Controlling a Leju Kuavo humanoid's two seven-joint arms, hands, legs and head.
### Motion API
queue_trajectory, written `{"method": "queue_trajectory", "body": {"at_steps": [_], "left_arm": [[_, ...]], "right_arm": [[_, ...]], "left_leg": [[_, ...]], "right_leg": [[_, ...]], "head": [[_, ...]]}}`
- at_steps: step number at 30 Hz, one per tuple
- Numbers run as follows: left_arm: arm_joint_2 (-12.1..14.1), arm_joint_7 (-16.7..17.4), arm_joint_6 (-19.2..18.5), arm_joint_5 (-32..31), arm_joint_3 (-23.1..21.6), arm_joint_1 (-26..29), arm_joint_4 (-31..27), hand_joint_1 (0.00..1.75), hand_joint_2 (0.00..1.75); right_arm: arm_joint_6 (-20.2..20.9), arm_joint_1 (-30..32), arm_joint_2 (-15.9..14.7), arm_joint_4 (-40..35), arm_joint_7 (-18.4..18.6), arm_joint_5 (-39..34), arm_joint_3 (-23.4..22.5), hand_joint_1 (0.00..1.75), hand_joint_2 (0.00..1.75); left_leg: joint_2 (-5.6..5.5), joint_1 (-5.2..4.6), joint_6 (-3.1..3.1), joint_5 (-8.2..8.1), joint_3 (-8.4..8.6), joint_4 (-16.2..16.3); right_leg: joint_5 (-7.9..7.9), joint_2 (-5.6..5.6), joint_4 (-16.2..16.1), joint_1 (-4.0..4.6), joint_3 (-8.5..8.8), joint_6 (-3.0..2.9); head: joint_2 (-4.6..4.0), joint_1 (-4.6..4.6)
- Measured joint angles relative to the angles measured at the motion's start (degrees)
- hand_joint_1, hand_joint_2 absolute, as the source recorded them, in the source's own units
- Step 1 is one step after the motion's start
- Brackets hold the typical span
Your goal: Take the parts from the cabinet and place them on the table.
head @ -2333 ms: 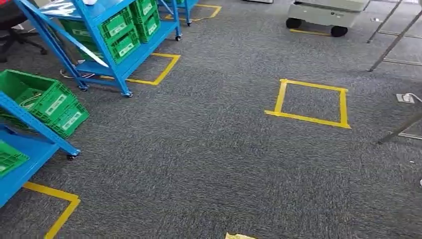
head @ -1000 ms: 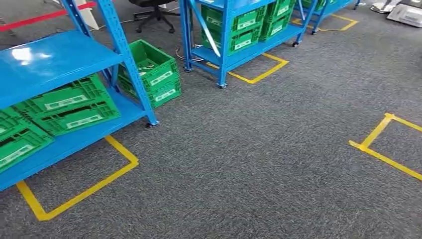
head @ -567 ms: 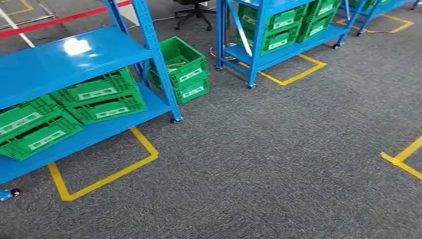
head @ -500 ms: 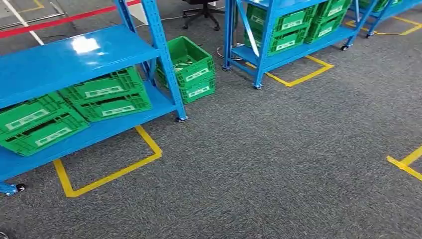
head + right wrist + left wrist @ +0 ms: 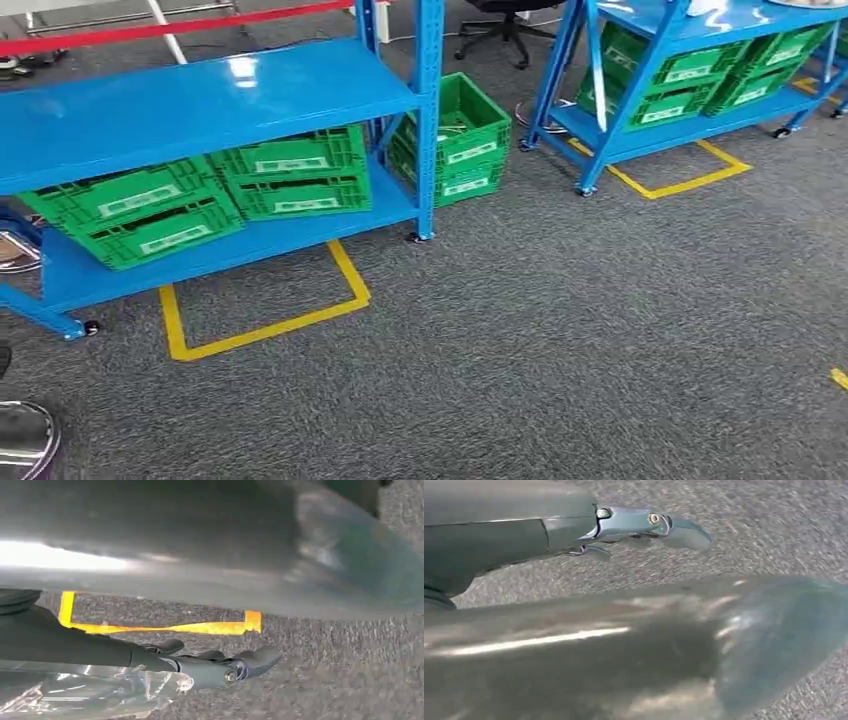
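Cabinet (image 5: 200, 100): blue steel rack on castors, standing on grey carpet (image 5: 560, 350), seen from the head view. Upper shelf bare and glossy. Lower shelf carrying 2 stacks of green crates.

Second blue rack (image 5: 640, 135): to the right of the cabinet and apart from it, also loaded with green crates on its lower shelf.

Left crate stack (image 5: 150, 215): on the cabinet's lower shelf, 2 crates high, about square to the front edge. Contents hidden.

Right crate stack (image 5: 295, 180): on the same shelf, just beside the left stack, 2 crates high, skewed to the front edge. Contents hidden.

Floor crates (image 5: 455, 140): green, on the carpet just beside the cabinet's right front post. Top crate open, with something pale inside, too small to identify.

Yellow tape outline (image 5: 270, 325): on the carpet directly in front of the cabinet, running under its lower shelf.

Red strip (image 5: 150, 30): behind the cabinet.

Left hand (image 5: 644, 527): above bare carpet, fingers stretched out and apart, nothing between them.

Right hand (image 5: 220, 667): above carpet near a yellow tape corner, fingers extended. Crumpled clear plastic (image 5: 90, 692) lying against its underside; cannot tell whether gripped.
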Motion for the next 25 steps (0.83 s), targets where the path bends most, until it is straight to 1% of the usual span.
{"method": "queue_trajectory", "body": {"at_steps": [1,2,3,4,5,6,7,8,9,10,11,12,13,14,15,16,17,18,19,20,21,23,24,25], "left_arm": [[0.0,0.02,0.06,0.2,0.0,0.0,-0.02,0.0,0.0],[0.0,0.11,0.11,0.37,-0.02,0.0,-0.02,0.0,0.0],[0.0,0.13,0.18,0.63,-0.02,0.01,-0.02,0.0,0.0],[0.02,0.18,0.28,0.77,0.0,0.02,-0.09,0.0,0.0],[0.04,0.24,0.33,0.79,-0.02,0.01,-0.22,0.0,0.0],[0.02,0.26,0.46,0.9,-0.02,0.14,-0.39,0.0,0.0],[0.02,0.26,0.5,0.94,-0.04,0.23,-0.39,0.0,0.0],[0.02,0.26,0.57,0.96,-0.06,0.39,-0.39,0.0,0.0],[0.02,0.26,0.63,0.96,-0.07,0.48,-0.39,0.0,0.0],[0.02,0.26,0.7,1.0,-0.07,0.59,-0.41,0.0,0.0],[0.02,0.26,0.68,1.14,-0.09,0.49,-0.42,0.0,0.0],[0.04,0.26,0.7,1.22,-0.11,0.34,-0.44,0.0,0.0],[0.04,0.26,0.7,1.29,-0.13,0.31,-0.44,0.0,0.0],[0.04,0.26,0.7,1.29,-0.15,0.34,-0.44,0.0,0.0],[0.04,0.26,0.7,1.31,-0.15,0.39,-0.44,0.0,0.0],[0.04,0.26,0.7,1.33,-0.15,0.4,-0.44,0.0,0.0],[0.04,0.26,0.72,1.36,-0.15,0.4,-0.44,0.0,0.0],[0.04,0.26,0.72,1.4,-0.15,0.4,-0.44,0.0,0.0],[0.04,0.26,0.7,1.46,-0.15,0.4,-0.46,0.0,0.0],[0.04,0.26,0.7,1.48,-0.15,0.22,-0.55,0.0,0.0],[0.07,0.24,0.66,1.55,-0.17,0.09,-0.57,0.0,0.0],[0.04,0.15,0.48,1.73,-0.15,0.37,-0.57,0.0,0.0],[0.0,0.02,0.39,1.73,-0.13,0.48,-0.59,0.0,0.0],[0.0,0.0,0.31,1.73,-0.07,0.53,-0.59,0.0,0.0]], "right_arm": [[-0.19,0.0,0.02,0.0,-0.13,0.02,0.02,0.0,0.0],[-0.46,-0.03,0.02,0.0,-0.26,0.06,0.02,0.0,0.0],[-0.78,-0.06,0.0,0.0,-0.37,0.11,0.02,0.0,0.0],[-1.05,-0.05,0.13,-0.02,-0.5,0.15,0.0,0.0,0.0],[-1.38,-0.07,0.15,-0.04,-0.75,0.22,-0.02,0.0,0.0],[-1.62,-0.03,0.22,-0.09,-0.9,0.26,-0.02,0.0,0.0],[-1.86,-0.1,0.2,-0.09,-1.03,0.31,-0.02,0.0,0.0],[-1.92,-0.13,0.2,-0.11,-1.14,0.35,0.0,0.0,0.0],[-1.99,-0.15,0.2,-0.18,-1.2,0.37,-0.02,0.0,0.0],[-2.01,-0.18,0.2,-0.22,-1.25,0.41,-0.02,0.0,0.0],[-2.05,-0.16,0.22,-0.26,-1.27,0.48,-0.02,0.0,0.0],[-2.12,-0.03,0.2,-0.26,-1.27,0.52,-0.04,0.0,0.0],[-2.19,0.09,0.2,-0.26,-1.27,0.52,-0.02,0.0,0.0],[-2.23,0.14,0.2,-0.26,-1.27,0.53,0.0,0.0,0.0],[-2.25,0.12,0.2,-0.26,-1.27,0.55,0.0,0.0,0.0],[-2.25,0.01,0.2,-0.26,-1.29,0.59,0.0,0.0,0.0],[-2.25,-0.08,0.22,-0.26,-1.29,0.66,0.0,0.0,0.0],[-2.32,-0.15,0.2,-0.28,-1.33,0.72,-0.02,0.0,0.0],[-2.36,-0.22,0.2,-0.33,-1.36,0.81,-0.02,0.0,0.0],[-2.36,-0.06,0.2,-0.35,-1.38,0.87,-0.04,0.0,0.0],[-2.4,-0.05,0.2,-0.37,-1.38,0.94,-0.04,0.0,0.0],[-2.38,-0.3,0.2,-0.39,-1.49,0.98,-0.04,0.0,0.0],[-2.36,-0.43,0.2,-0.44,-1.64,0.98,-0.04,0.0,0.0],[-2.38,-0.51,0.2,-0.48,-1.77,0.96,-0.02,0.0,0.0]], "left_leg": [[-0.79,0.08,-0.05,0.02,0.09,0.02],[-1.51,0.19,-0.2,0.07,0.22,0.05],[-2.19,0.31,-0.5,0.05,0.31,0.14],[-2.82,0.16,-0.98,0.05,0.09,0.3],[-3.63,-0.03,-1.32,-0.02,-0.38,0.9],[-4.17,0.06,-1.66,0.33,-0.6,0.6],[-4.87,0.22,-2.05,0.61,-0.81,0.36],[-5.55,0.38,-2.4,0.82,-0.91,0.28],[-5.45,0.47,-2.57,0.69,-1.04,0.56],[-2.15,0.08,-2.8,-0.76,-1.74,2.02],[-0.24,0.07,-3.06,-3.26,-3.49,5.51],[0.82,0.11,-3.23,-5.98,-5.89,10.66],[1.27,0.14,-3.26,-7.78,-7.95,15.1],[1.46,0.14,-3.21,-8.49,-9.29,18.06],[1.48,0.14,-3.1,-7.86,-9.37,18.35],[1.51,0.12,-2.87,-6.07,-8.26,16.35],[1.78,0.03,-2.5,-3.56,-5.86,11.94],[2.68,-0.14,-2.07,-1.57,-3.15,7.03],[5.53,-0.59,-1.48,-0.7,-0.54,2.74],[6.64,-0.88,-1.39,-0.96,0.18,0.5],[5.87,-0.78,-1.21,-0.81,0.02,0.83],[4.65,-0.94,-0.82,-0.71,-0.27,0.71],[4.11,-0.51,-0.36,-0.33,0.23,-0.06],[3.97,-0.33,-0.15,-0.2,0.25,-0.25]], "right_leg": [[2.47,0.05,-3.21,-0.15,1.29,0.02],[5.19,0.42,-7.96,-0.35,3.45,0.16],[7.57,1.75,-13.0,-0.7,5.82,0.41],[7.41,5.01,-16.07,-1.19,7.13,0.81],[7.12,5.32,-17.12,-1.18,7.43,0.31],[7.17,4.45,-16.93,-1.06,7.17,0.0],[7.17,3.91,-16.82,-0.79,7.17,-0.4],[7.27,3.23,-16.79,-0.74,7.55,-0.86],[7.61,2.31,-17.05,-1.04,6.98,-1.47],[7.76,1.77,-17.04,-0.92,7.7,-1.74],[7.72,1.04,-17.04,-0.82,7.37,-2.16],[7.82,0.14,-17.02,-0.66,7.35,-2.3],[7.82,-0.7,-17.01,-0.54,7.25,-2.32],[7.79,-1.52,-17.01,-0.45,7.15,-2.36],[7.75,-2.26,-17.01,-0.35,7.0,-2.41],[7.67,-2.96,-17.01,-0.24,6.74,-2.45],[7.51,-3.7,-17.01,-0.13,6.91,-2.47],[7.4,-4.3,-17.02,-0.07,7.1,-2.41],[7.26,-4.75,-17.02,0.03,7.46,-2.26],[6.76,-5.21,-16.63,0.61,7.4,-1.79],[6.82,-5.79,-17.02,0.56,7.66,-1.56],[6.89,-6.92,-17.61,0.48,8.15,-0.96],[6.65,-6.43,-17.51,0.39,8.77,-0.48],[5.87,-3.23,-16.56,0.28,8.3,-0.15]], "head": [[0.0,-0.02],[0.0,-0.02],[0.0,0.0],[0.0,0.06],[0.0,0.02],[0.0,-0.02],[0.0,-0.04],[0.0,0.0],[0.0,0.04],[0.0,-0.45],[0.0,-0.81],[0.0,-0.85],[0.0,-0.79],[0.0,-0.83],[0.0,-0.81],[0.0,-0.81],[0.0,-0.83],[0.0,-0.81],[0.0,-0.83],[0.0,-0.96],[0.0,-0.63],[0.0,-0.65],[0.0,-0.72],[0.0,-0.39]]}}
